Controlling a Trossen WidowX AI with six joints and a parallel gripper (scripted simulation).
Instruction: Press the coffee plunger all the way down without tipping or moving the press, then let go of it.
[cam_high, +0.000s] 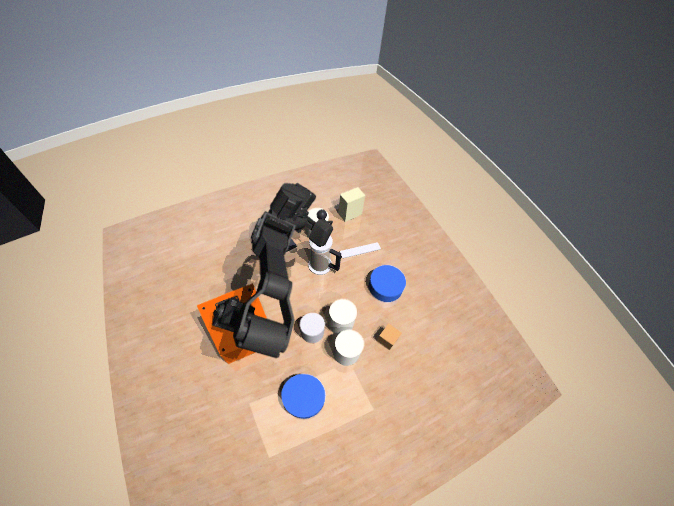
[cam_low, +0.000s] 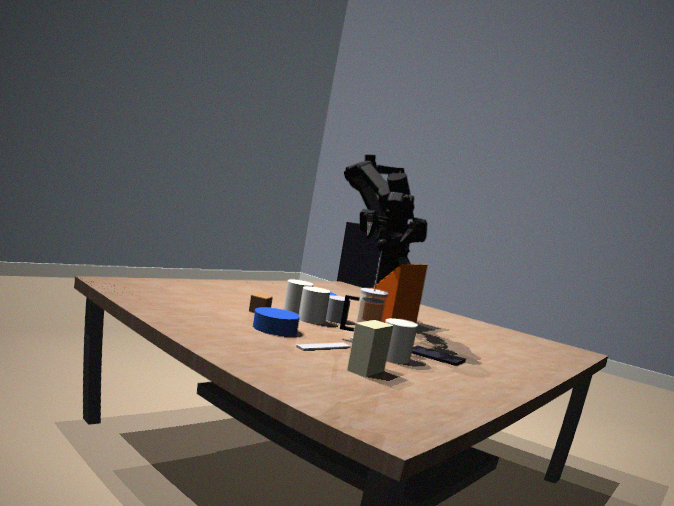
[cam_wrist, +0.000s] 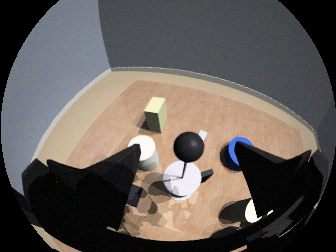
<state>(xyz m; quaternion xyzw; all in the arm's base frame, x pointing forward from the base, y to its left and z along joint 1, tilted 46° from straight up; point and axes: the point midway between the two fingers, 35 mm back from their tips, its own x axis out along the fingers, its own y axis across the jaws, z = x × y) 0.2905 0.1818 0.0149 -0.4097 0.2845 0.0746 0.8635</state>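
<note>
The pincer (cam_high: 314, 223) (cam_low: 385, 238) (cam_wrist: 190, 148) stands wide open with nothing held, its fingertips high above the worktop (cam_high: 462, 381) (cam_low: 272, 375) (cam_wrist: 200, 105). The coffee press (cam_high: 320, 258) (cam_low: 372, 307) (cam_wrist: 182, 179) stands upright below it, and the plunger is up: a thin rod (cam_low: 377, 269) (cam_wrist: 185, 169) rises well out of the lid to a round black knob (cam_high: 321, 214) (cam_low: 381, 242) (cam_wrist: 189, 147). In the wrist view the knob appears between the two fingertips; whether either finger touches it, I cannot tell. Seen that way, a white cylinder (cam_high: 315, 217) (cam_low: 401, 340) (cam_wrist: 143, 151) lies below by the left finger, a pale yellow block (cam_high: 352, 204) (cam_low: 370, 348) (cam_wrist: 156, 115) beyond it, and a blue disc (cam_high: 387, 283) (cam_low: 276, 321) below by the right finger. A white strip (cam_high: 360, 250) (cam_low: 323, 346) (cam_wrist: 202, 135) lies flat past the knob, and a dark flat slab (cam_high: 292, 246) (cam_low: 438, 355) (cam_wrist: 134, 195) below the left finger, partly hidden. Farther from the pincer, in the top view, are a grey cylinder (cam_high: 311, 327) (cam_low: 335, 309) and an orange-brown block (cam_high: 389, 336) (cam_low: 260, 302), both upright on the worktop.
</note>
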